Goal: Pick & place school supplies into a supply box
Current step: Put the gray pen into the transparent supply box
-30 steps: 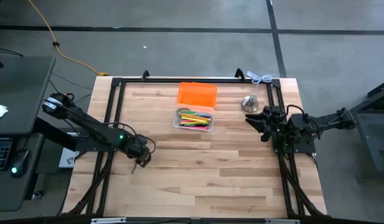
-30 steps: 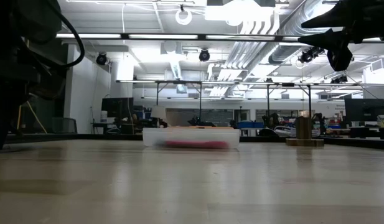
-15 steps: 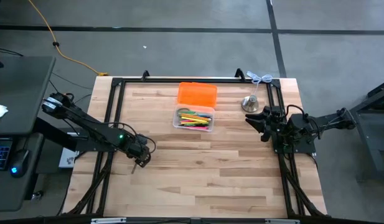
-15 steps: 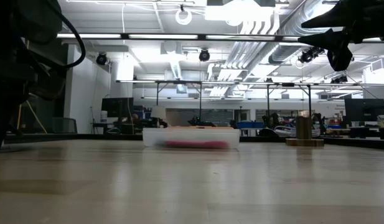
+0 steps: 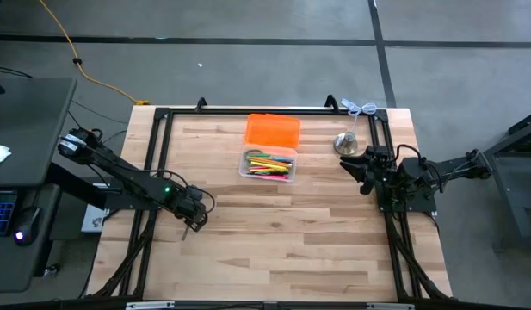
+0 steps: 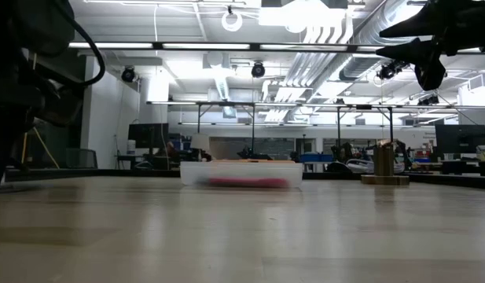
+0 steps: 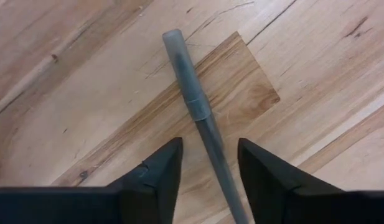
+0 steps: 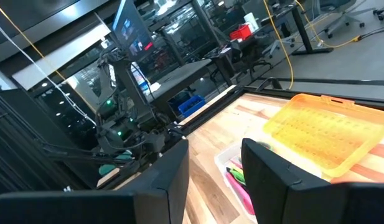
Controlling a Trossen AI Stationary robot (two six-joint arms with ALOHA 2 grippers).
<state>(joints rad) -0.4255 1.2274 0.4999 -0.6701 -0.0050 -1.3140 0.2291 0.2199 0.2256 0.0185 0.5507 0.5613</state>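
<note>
A grey capped pen (image 7: 195,106) lies flat on the wooden table, near its left edge. My left gripper (image 7: 209,146) points down over it, open, one finger on each side of the pen's barrel and clear of it. The clear supply box (image 5: 268,164) stands at the far middle with its orange lid (image 5: 272,130) folded back. Several coloured pens and markers (image 5: 269,165) lie inside it. My right gripper (image 5: 349,165) hangs open and level above the table's right side, holding nothing.
A silvery bell-like object (image 5: 346,143) stands right of the box, close to my right gripper. A black frame (image 5: 158,138) runs along the table's left, far and right edges. Bare wood stretches across the near half of the table (image 5: 282,250).
</note>
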